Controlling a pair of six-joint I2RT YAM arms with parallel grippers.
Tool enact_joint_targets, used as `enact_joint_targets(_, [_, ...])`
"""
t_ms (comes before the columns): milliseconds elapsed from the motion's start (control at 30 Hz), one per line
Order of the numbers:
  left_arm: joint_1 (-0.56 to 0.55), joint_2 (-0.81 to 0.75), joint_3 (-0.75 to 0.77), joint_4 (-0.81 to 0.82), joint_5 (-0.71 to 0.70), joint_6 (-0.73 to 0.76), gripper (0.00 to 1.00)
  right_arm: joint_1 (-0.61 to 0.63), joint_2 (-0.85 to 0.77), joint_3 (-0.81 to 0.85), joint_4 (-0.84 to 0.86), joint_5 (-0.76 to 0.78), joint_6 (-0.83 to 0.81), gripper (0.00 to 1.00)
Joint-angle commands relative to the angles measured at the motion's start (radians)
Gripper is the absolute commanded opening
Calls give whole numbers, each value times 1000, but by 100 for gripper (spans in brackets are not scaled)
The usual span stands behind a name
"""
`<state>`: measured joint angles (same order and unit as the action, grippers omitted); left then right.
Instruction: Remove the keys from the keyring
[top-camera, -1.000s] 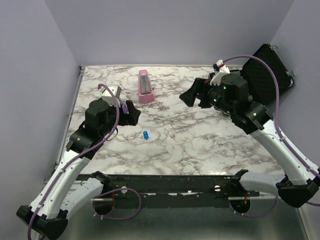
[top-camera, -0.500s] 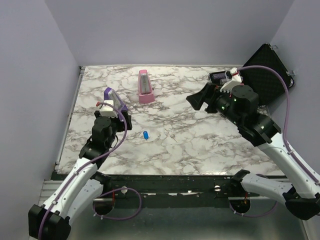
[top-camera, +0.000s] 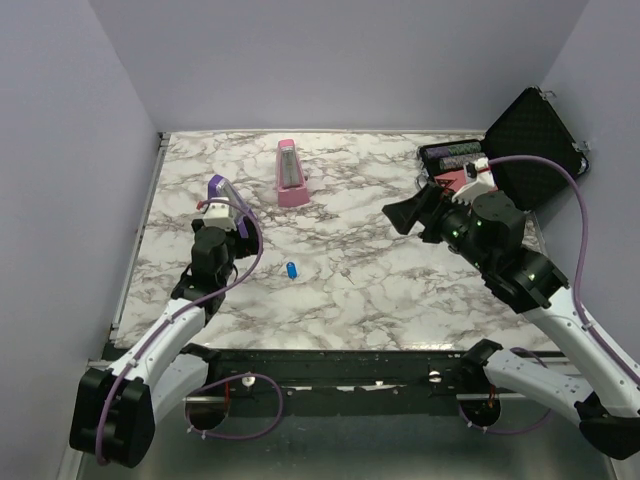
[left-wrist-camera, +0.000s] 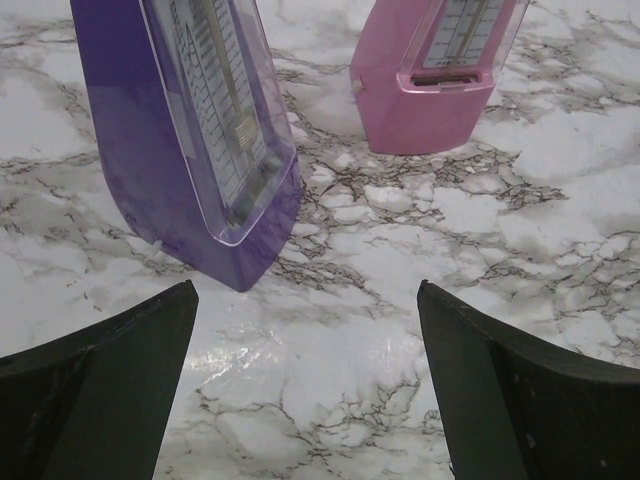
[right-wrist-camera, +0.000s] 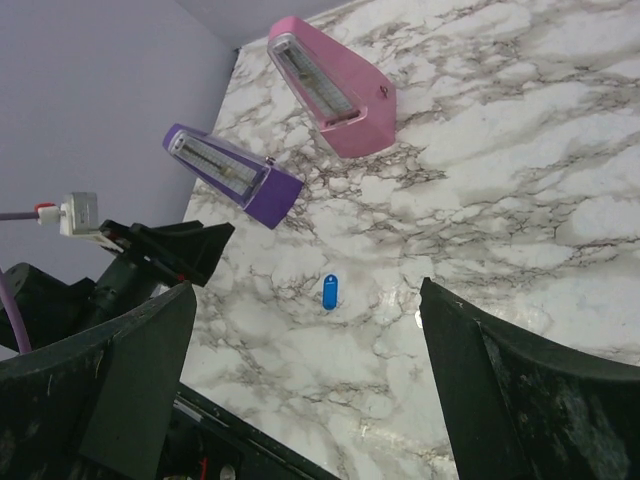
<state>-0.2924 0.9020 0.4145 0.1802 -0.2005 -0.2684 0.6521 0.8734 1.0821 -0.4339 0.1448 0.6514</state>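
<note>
The keys (top-camera: 291, 270) are a tiny bright-blue oblong bundle lying flat on the marble table (top-camera: 380, 290), left of centre; they also show in the right wrist view (right-wrist-camera: 329, 291). I cannot make out a separate keyring. My left gripper (top-camera: 228, 218) hovers open to the keys' left, facing the purple wedge, with only marble between its fingers (left-wrist-camera: 305, 290). My right gripper (top-camera: 404, 215) hangs open above the table to the keys' right, and it holds nothing (right-wrist-camera: 305, 290).
A purple wedge (top-camera: 222, 190) stands just beyond the left gripper, close in its view (left-wrist-camera: 190, 130). A pink wedge (top-camera: 289, 172) stands further back (left-wrist-camera: 440, 80). An open black case (top-camera: 530, 150) sits at the back right corner, behind the right arm.
The left arm has come down toward the table, uncovering the purple wedge. The right gripper has shifted right and nearer, uncovering the case's contents. Both stayed open; the keys have not moved.
</note>
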Motion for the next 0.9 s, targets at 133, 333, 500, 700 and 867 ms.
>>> enact_joint_targets(133, [36,90,24,258,104,63,99,-5,-16,-42,17,-20,71,100])
enact_joint_targets(333, [41,123,61,219,116,86,99,-6,-34,-56,9,-30,80,100])
enact_joint_targets(500, [41,63,-11,292,147,21,99,-5,-50,-65,20,-31,90,100])
enact_joint_targets(700, [41,66,-40,395,137,52,99,-5,-59,-88,21,-54,108,100])
enact_joint_targets(867, [42,100,6,337,-8,233,99,-5,-53,-70,-3,-68,108,100])
